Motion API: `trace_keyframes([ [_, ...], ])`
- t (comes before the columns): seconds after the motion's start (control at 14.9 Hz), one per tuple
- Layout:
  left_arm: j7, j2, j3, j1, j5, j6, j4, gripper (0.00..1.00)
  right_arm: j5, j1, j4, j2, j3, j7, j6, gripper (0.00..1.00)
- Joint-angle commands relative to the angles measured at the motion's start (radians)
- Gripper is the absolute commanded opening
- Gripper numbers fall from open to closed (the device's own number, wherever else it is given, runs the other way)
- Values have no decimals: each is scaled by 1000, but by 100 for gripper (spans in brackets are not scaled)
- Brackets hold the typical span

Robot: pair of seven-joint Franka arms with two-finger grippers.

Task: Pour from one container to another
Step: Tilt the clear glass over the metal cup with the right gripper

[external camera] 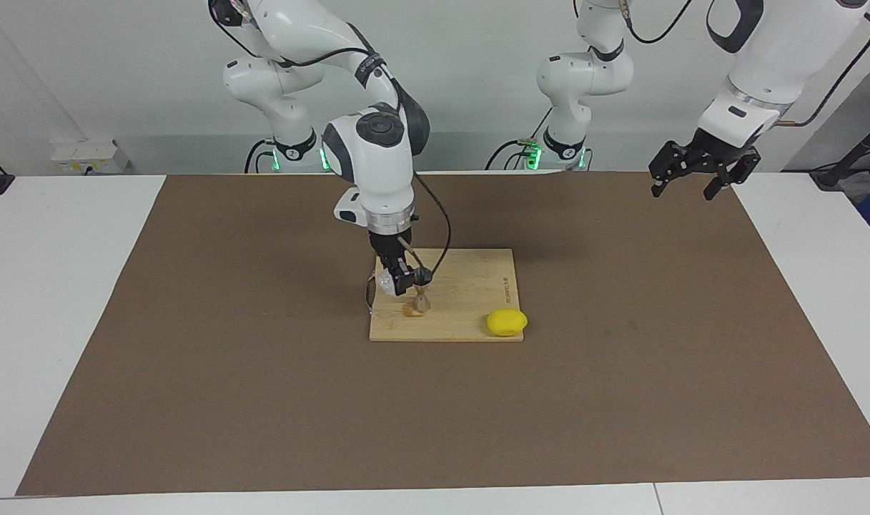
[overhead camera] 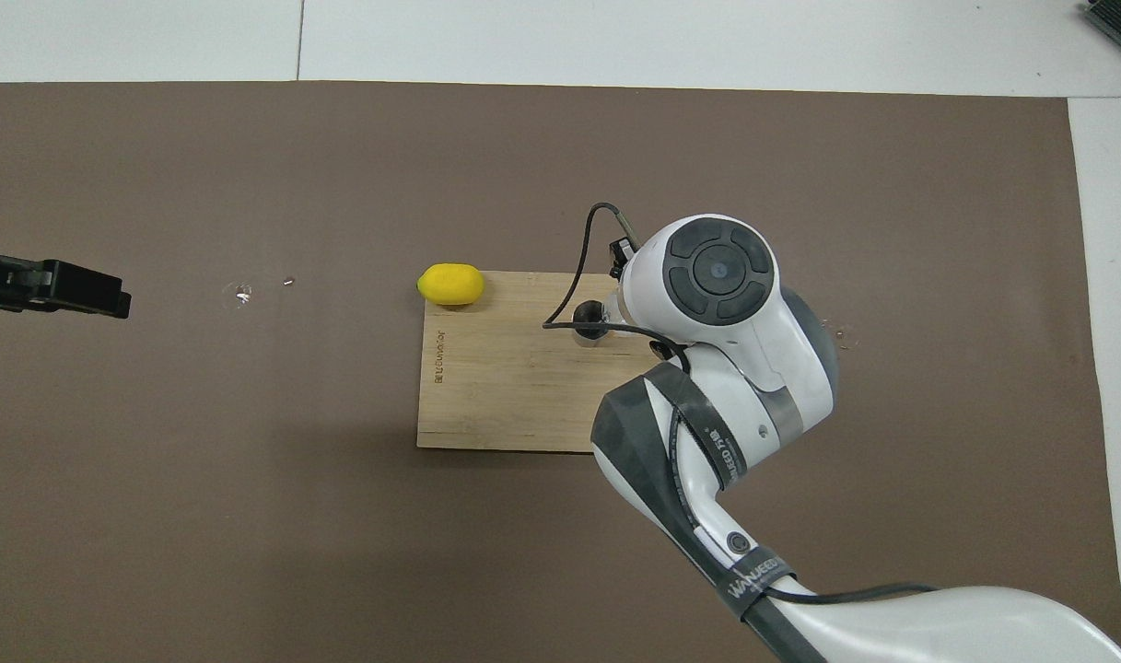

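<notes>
My right gripper is shut on the small clear cup and holds it tilted just above the metal jigger. The jigger stands upright on the wooden board, near the board's edge farthest from the robots. In the overhead view the right arm's wrist hides the cup, and only the jigger's top shows beside the wrist. My left gripper is open and empty, held high over the mat at the left arm's end of the table, where it waits; it also shows in the overhead view.
A yellow lemon lies at the board's corner farthest from the robots, toward the left arm's end; it also shows in the overhead view. The board lies on a brown mat that covers most of the white table.
</notes>
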Motion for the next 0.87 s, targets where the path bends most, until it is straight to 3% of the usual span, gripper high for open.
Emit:
trace_keyframes([
  [0.0,5,-14,-12,17,-14,-17,-1,100,68,-32,35,8,8,20,-28,2],
  [0.2,5,-14,-12,17,-14,-29,-1,100,86,-40,32,9,10,20,-27,5],
  [0.54,5,-14,-12,17,-14,-25,-2,100,288,-92,21,11,10,7,-13,3],
  [0.67,5,-14,-12,17,-14,-25,-2,100,427,-122,9,11,8,-57,-4,3],
  [0.81,5,-14,-12,17,-14,-25,-2,100,487,-176,-29,0,10,-113,-4,2],
])
